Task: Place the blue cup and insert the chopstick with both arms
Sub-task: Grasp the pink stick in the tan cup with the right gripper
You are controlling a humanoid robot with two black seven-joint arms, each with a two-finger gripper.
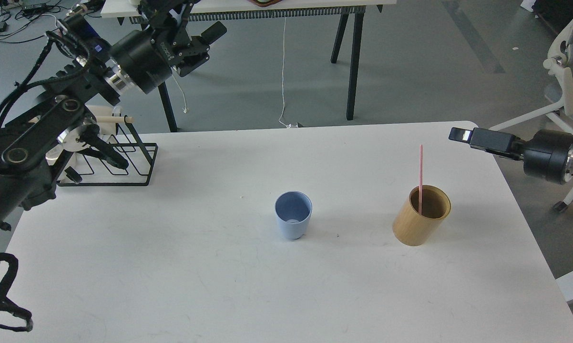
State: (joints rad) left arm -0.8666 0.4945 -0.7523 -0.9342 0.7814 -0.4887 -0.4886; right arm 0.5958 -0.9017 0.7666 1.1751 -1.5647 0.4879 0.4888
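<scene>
Currently the blue cup (293, 215) stands upright mid-table, the chopstick (420, 177) stands in the wooden cylinder (421, 215) well apart, the left gripper (201, 44) is spread, empty, and the right gripper (459, 134) is open, empty.

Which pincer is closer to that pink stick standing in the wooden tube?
The right pincer. It hovers just up and to the right of the chopstick; the left pincer is raised far off at the upper left, beyond the table's back edge.
</scene>
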